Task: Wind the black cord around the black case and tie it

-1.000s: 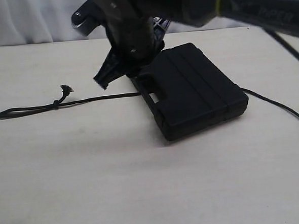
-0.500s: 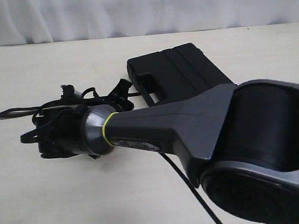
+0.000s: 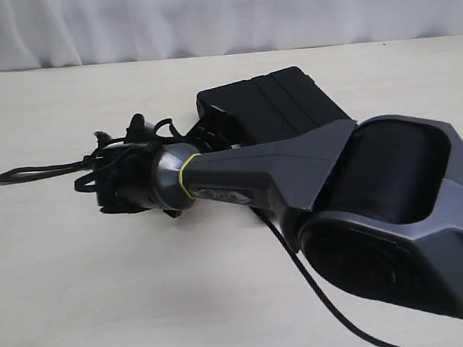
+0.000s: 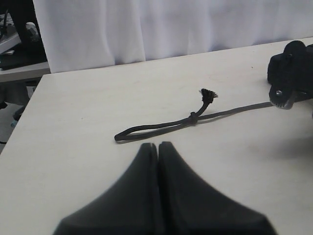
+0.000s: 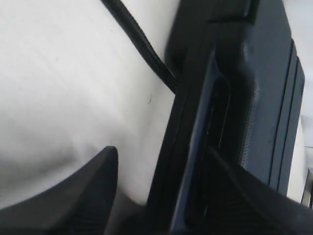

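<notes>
Cord (image 3: 43, 170) straight, loop end away from case (image 3: 274, 100)

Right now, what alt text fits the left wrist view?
A black cord lies on a pale table, showing loop, knot and frayed tip. The left gripper, shut, sits in the foreground; a curtain hangs behind.

The desk (image 3: 98, 307) has a plain, matte cream surface under even, diffuse light. A white pleated curtain (image 3: 206, 18) hangs behind its far edge. A grey side table (image 4: 17, 73) stands past one desk corner.
</notes>
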